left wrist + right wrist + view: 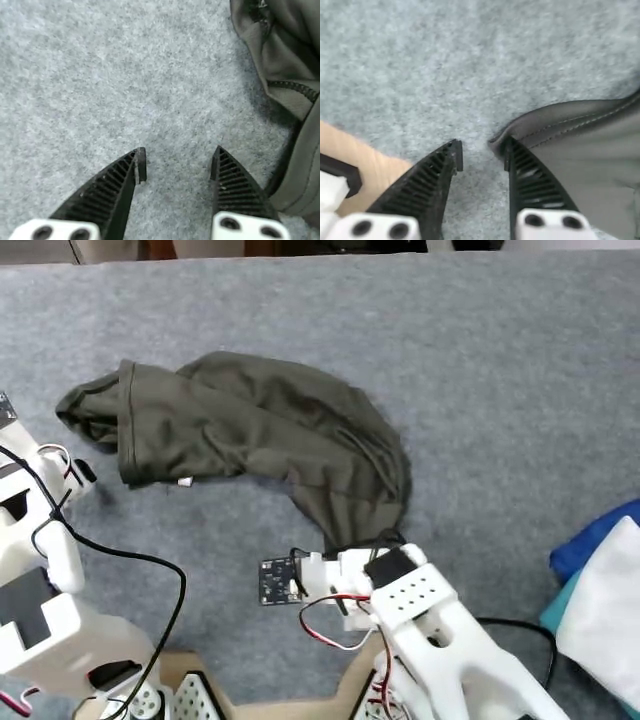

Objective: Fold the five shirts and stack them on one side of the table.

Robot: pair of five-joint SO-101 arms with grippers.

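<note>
Right end effector (482,147) sits low over the grey desk (500,360) with its fingers apart, one of them touching the hem of the olive shirt (250,425) — nothing is pinched yet. That shirt lies crumpled mid-desk, unfolded. Left end effector (178,155) hovers open just beside the shirt's far end. The first fold looks only set up; next, each must close on an edge and draw the cloth flat. More shirts (600,590) lie heaped at the desk's edge.
</note>
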